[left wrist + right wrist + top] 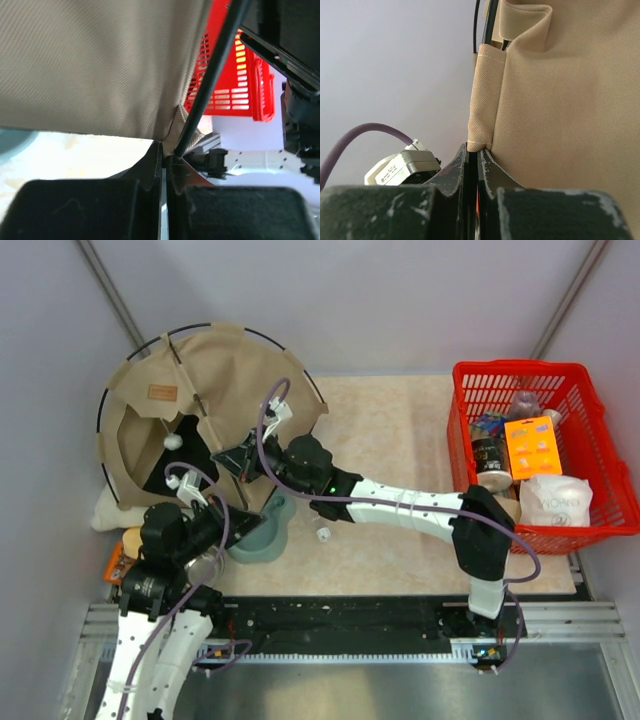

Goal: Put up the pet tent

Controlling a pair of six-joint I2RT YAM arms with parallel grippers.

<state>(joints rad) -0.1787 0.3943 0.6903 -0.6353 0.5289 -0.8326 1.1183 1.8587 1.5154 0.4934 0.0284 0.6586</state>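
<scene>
At the far left of the surface (400, 440), I see the pet tent (215, 365) lying tipped. My left hand (162, 150) pinches its fabric corner; my right hand (472, 150) is clamped on a hem.

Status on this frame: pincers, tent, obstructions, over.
Left pincer shut on pet tent, fabric corner. Right pincer shut on its hem sleeve. Tent domed on bowed black poles, far left. Grey-green bowl sits below both arms.
</scene>
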